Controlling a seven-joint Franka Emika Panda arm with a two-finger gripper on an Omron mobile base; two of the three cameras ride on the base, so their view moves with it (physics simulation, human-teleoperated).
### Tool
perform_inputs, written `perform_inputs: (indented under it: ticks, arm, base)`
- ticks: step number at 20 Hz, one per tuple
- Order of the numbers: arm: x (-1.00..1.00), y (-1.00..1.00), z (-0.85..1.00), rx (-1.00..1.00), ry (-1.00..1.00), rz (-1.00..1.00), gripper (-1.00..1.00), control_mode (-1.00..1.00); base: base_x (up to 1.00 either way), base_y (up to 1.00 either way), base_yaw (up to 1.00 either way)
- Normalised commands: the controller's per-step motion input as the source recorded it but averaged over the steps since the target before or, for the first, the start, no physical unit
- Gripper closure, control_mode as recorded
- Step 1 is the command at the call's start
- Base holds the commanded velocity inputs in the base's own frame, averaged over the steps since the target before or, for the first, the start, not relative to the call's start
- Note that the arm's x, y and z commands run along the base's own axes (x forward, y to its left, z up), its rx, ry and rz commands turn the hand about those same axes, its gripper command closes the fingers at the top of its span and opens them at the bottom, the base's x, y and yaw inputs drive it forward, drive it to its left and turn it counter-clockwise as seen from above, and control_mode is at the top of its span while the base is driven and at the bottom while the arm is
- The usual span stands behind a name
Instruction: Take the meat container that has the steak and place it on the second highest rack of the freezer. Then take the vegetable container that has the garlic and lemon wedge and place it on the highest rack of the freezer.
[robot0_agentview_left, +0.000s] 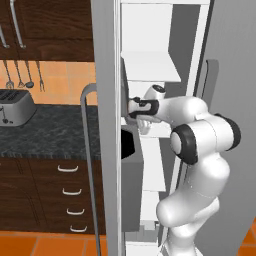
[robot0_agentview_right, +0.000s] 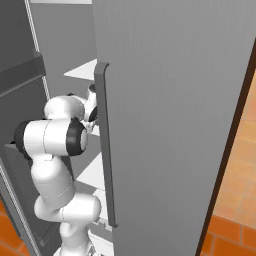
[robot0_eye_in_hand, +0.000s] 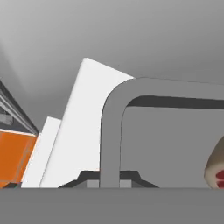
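Reaching into the freezer (robot0_agentview_left: 107, 75), we have our hand (robot0_eye_in_hand: 109, 183) clamped on the rim of the meat container (robot0_eye_in_hand: 166, 131), which sits over a white shelf (robot0_eye_in_hand: 83, 127); the steak (robot0_eye_in_hand: 216, 168) lies at its far edge.

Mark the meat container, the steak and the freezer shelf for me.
meat container (robot0_eye_in_hand: 114, 131): hand view, its grey rim at the near corner.
steak (robot0_eye_in_hand: 217, 168): hand view, its cream fat edge at the right border.
freezer shelf (robot0_eye_in_hand: 81, 131): hand view, bare white surface beside the tray.
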Motion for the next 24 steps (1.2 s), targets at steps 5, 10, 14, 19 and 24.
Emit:
perform_inputs:
  ticks: [5, 10, 14, 19, 24]
  arm:
    - [0.93, 0.00, -0.48, 0.00, 0.00, 0.00, 1.00, -1.00]
    - [0.47, 0.00, -0.21, 0.00, -0.05, 0.00, -1.00, -1.00]
    - [-0.32, 0.03, 0.00, 0.00, -0.32, -0.02, -1.00, -1.00]
    - [-0.60, 0.14, -0.16, 0.00, -0.42, -0.07, -1.00, -1.00]
    - [-0.78, 0.04, 0.18, 0.00, -0.58, 0.00, -1.00, -1.00]
  base:
    - [0.00, 0.00, 0.00]
    - [0.00, 0.00, 0.00]
    - [0.00, 0.00, 0.00]
    - [0.00, 0.00, 0.00]
    - [0.00, 0.00, 0.00]
